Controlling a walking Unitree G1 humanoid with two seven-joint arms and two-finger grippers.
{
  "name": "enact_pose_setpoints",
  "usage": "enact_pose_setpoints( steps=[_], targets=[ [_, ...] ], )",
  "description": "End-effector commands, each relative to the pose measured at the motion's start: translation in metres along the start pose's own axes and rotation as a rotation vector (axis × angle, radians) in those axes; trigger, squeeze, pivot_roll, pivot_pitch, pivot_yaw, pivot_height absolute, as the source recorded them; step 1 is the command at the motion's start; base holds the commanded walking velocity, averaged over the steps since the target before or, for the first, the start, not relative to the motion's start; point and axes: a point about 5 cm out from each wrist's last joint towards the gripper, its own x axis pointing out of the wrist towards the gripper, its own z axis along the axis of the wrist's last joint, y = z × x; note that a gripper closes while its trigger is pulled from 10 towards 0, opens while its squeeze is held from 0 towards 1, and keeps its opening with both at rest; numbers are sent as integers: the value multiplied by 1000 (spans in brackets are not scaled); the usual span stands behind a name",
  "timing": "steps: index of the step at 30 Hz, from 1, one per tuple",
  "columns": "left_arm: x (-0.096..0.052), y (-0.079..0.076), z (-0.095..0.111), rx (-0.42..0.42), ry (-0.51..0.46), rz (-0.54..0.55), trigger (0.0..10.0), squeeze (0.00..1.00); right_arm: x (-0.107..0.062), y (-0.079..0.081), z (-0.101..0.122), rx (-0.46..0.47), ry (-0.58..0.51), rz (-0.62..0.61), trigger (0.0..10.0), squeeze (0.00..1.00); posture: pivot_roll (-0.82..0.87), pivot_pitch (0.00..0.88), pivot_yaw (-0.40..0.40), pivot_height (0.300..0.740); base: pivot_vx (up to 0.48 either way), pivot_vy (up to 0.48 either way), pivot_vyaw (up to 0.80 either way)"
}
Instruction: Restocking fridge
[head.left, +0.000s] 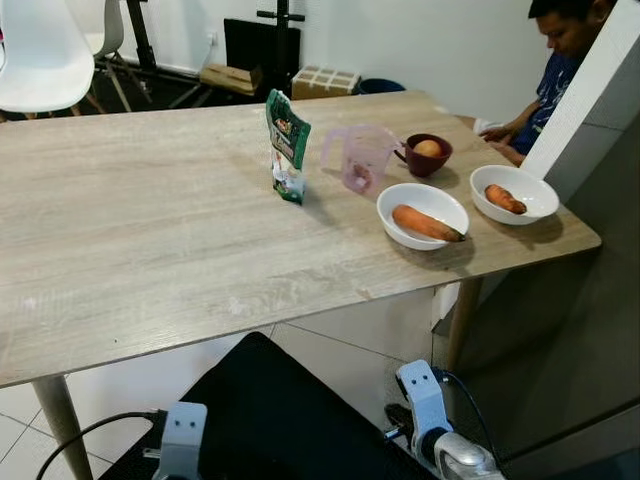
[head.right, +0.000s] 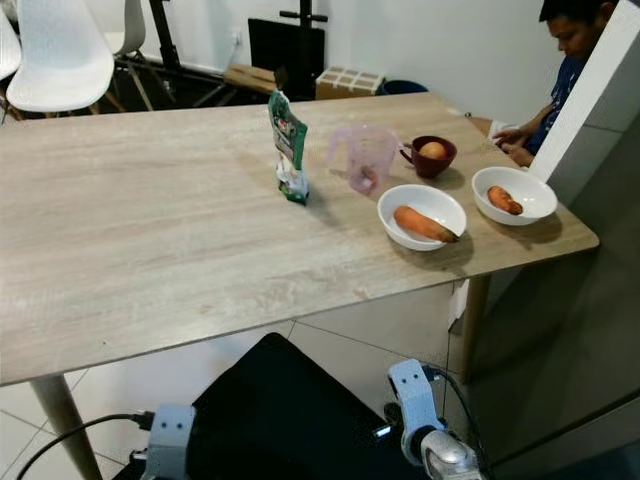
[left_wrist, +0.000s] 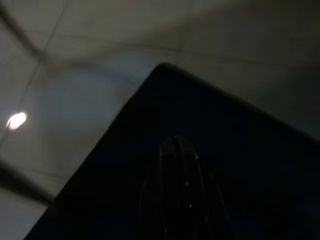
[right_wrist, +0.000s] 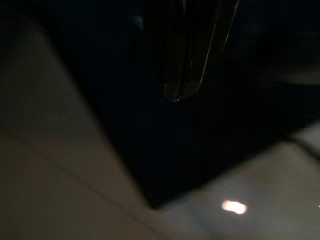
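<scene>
On the wooden table (head.left: 150, 230) stands a green snack pouch (head.left: 286, 146), upright near the middle. A translucent pink measuring cup (head.left: 358, 157) is to its right. To the right of the cup, a dark red bowl (head.left: 428, 156) holds a round yellow-orange fruit (head.left: 427, 148). Two white bowls sit near the table's right end: the nearer one (head.left: 422, 214) holds a carrot (head.left: 424, 223), the farther one (head.left: 514, 193) holds a smaller orange piece (head.left: 504, 198). Both arms are moving below the table. My left gripper (left_wrist: 175, 142) and right gripper (right_wrist: 176, 96) each appear in a dark wrist view with fingers pressed together over a black surface.
A person (head.left: 556, 60) sits at the table's far right corner. A tall white and grey panel (head.left: 600, 110) rises at the right edge. White chairs (head.left: 40, 55), boxes (head.left: 325, 80) and a black stand (head.left: 262, 45) line the back wall. Tiled floor (head.left: 350, 350) lies under the table.
</scene>
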Motion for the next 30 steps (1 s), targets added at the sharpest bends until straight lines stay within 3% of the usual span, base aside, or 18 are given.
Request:
enact_pose_setpoints(
  steps=[1,3,4,5,8,10,11,12,13,15,20,24,28,30],
  targets=[
    [-7,0,3,24,-42,-96,10000,0,-8,-5,2,53,-31,97,10000,0,-54,106,-69,740,0,0,0],
    [-11,-3,5,31,-57,-146,10000,0,-10,-6,4,55,-34,129,10000,0,-54,106,-69,740,0,0,0],
    [-25,-13,11,25,-95,-308,10000,0,-16,-9,8,53,-7,258,10000,0,-56,107,-70,740,0,0,0],
    [-30,-14,15,19,-110,-353,10000,0,-19,-10,12,46,-9,319,10000,0,-55,108,-74,740,0,0,0],
    [-35,-12,25,10,-147,-421,10000,0,-23,-11,25,44,-36,429,10000,0,-53,108,-80,740,0,0,0],
    [-35,-12,25,10,-147,-421,10000,0,-23,-11,25,44,-36,429,10000,0,-53,108,-80,740,0,0,0],
    [-39,-7,47,-4,-193,-532,10000,0,-28,-11,55,59,-100,579,10000,0,-45,107,-89,740,0,0,0],
    [-41,-5,61,-9,-215,-598,10000,0,-32,-9,71,66,-132,662,10000,0,-43,108,-90,740,0,0,0],
    [-41,-5,61,-9,-215,-598,10000,0,-32,-9,71,66,-132,662,10000,0,-43,108,-90,740,0,0,0],
    [-41,-4,82,-8,-250,-677,10000,0,-35,-4,94,77,-185,758,10000,0,-39,107,-92,740,0,0,0],
    [-44,-10,129,-4,-349,-787,10000,0,-44,5,133,109,-334,882,10000,0,-33,103,-92,740,0,0,0],
    [-46,-13,140,-10,-369,-819,10000,0,-48,7,142,117,-372,909,10000,0,-33,102,-91,740,0,0,0],
    [-50,-25,184,-57,-474,-901,10000,0,-66,16,184,159,-554,979,10000,0,-38,98,-86,740,0,0,0],
    [-50,-25,189,-63,-492,-902,10000,0,-67,17,188,159,-572,979,10000,0,-38,98,-86,740,0,0,0]
  ],
)
